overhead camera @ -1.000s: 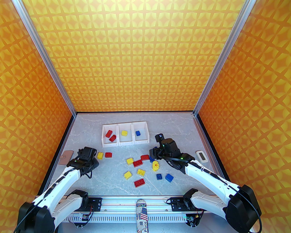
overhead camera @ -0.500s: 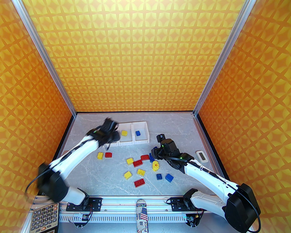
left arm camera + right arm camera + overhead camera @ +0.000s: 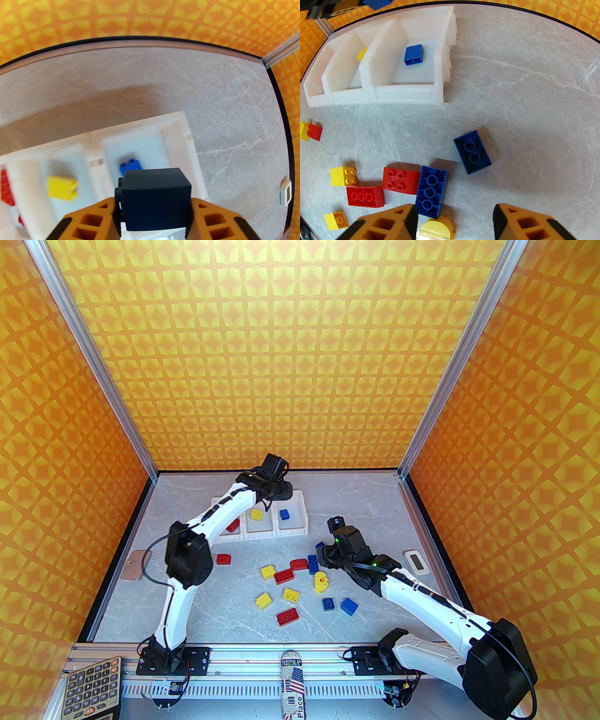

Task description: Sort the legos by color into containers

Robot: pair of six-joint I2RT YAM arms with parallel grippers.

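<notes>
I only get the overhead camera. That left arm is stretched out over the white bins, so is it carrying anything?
Observer: Yes. Its wrist camera shows the left gripper clamped on a dark blue brick, over the right-end bin, where a small blue brick lies.
Operator: And the other arm's claw, is it holding something?
Observer: No. The right gripper stands open and empty.
Operator: What's near it?
Observer: Just ahead of it lie a long blue brick and a shorter blue brick, both hollow side up.
</notes>
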